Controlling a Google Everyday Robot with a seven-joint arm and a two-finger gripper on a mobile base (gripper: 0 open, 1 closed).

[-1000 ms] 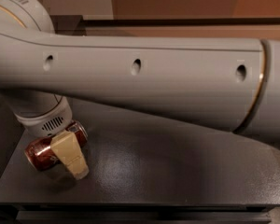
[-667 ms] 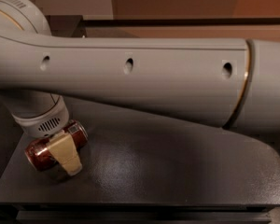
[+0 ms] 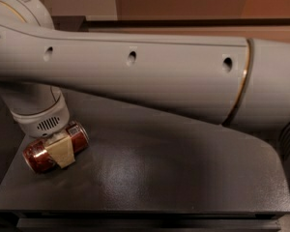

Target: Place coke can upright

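The coke can (image 3: 36,158), red with a silver end, lies on its side at the left of the dark table (image 3: 174,178). My gripper (image 3: 58,149) hangs from the grey wrist right above it and straddles the can's middle. One tan finger (image 3: 63,153) lies against the can's near side. The other finger is hidden behind the can. The jaws are still closing on the can, which rests on the table.
My thick grey arm (image 3: 150,76) crosses the whole view above the table and hides the back of it. The table's front edge (image 3: 135,211) runs along the bottom. A brown wall is behind.
The arm and wrist have shifted left. The tan finger has drawn in against the can's middle. The can has stayed lying in about the same spot.
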